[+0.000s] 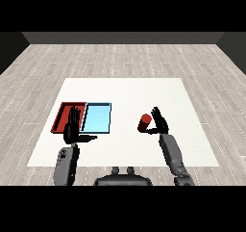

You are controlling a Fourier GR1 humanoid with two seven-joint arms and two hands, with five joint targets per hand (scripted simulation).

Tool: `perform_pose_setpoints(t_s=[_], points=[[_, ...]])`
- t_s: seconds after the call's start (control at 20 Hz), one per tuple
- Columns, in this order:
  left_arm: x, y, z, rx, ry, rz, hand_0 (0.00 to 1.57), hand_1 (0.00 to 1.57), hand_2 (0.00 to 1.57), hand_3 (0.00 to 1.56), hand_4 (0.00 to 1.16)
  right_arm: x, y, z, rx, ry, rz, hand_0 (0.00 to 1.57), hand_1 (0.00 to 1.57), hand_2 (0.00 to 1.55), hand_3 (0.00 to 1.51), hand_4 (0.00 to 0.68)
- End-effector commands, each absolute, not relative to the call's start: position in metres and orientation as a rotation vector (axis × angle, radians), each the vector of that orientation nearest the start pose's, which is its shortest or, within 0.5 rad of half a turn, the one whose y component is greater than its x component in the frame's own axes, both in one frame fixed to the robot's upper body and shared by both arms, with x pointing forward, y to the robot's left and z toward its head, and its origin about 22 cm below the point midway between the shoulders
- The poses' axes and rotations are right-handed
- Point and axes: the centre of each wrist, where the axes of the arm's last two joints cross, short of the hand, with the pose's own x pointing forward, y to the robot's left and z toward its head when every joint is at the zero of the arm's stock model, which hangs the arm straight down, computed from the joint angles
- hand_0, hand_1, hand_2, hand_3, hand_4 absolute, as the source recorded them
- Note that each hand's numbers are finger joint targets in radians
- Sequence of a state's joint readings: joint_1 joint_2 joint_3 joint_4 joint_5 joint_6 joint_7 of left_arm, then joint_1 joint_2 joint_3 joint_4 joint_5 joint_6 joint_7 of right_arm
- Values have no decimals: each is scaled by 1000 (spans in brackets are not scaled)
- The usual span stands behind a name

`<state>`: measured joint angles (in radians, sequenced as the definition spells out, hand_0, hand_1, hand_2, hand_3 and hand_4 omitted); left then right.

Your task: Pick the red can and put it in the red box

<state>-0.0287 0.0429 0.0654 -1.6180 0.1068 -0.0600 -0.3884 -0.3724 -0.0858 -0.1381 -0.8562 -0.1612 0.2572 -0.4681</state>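
White table [125,89]: red can [143,122] beside right hand [160,123].

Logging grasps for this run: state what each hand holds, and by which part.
The right hand is open just right of the red can, its thumb below; it holds nothing. The left hand is open and holds nothing.

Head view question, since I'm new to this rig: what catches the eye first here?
The red can right of centre on the white table, with the right hand open beside it. Then the red tray and light blue tray at left, the open left hand before them.
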Motion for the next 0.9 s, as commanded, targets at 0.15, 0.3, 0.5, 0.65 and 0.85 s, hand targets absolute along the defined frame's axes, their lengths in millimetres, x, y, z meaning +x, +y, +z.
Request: perform_pose_setpoints(t_s=[0.15, 0.3, 0.5, 0.65, 0.85], points=[[262, 249, 31, -27, -2044, 41, 0, 0, 0, 0, 0, 321, -227, -78, 309, -1660, -31, 0, 0, 0, 0, 0], [255, 254, 22, -49, -2047, 36, 0, 0, 0, 0, 0, 339, -251, -55, 328, -1659, -42, 0, 0, 0, 0, 0], [247, 253, 34, -46, -2044, 33, 0, 0, 0, 0, 0, 313, -227, -81, 349, -1631, -10, 0, 0, 0, 0, 0], [228, 262, 8, -42, -2052, 47, 0, 0, 0, 0, 0, 336, -210, -76, 354, -1635, -3, 0, 0, 0, 0, 0], [255, 234, 26, -40, -2054, 47, 0, 0, 0, 0, 0, 339, -214, -79, 349, -1631, -17, 0, 0, 0, 0, 0]])
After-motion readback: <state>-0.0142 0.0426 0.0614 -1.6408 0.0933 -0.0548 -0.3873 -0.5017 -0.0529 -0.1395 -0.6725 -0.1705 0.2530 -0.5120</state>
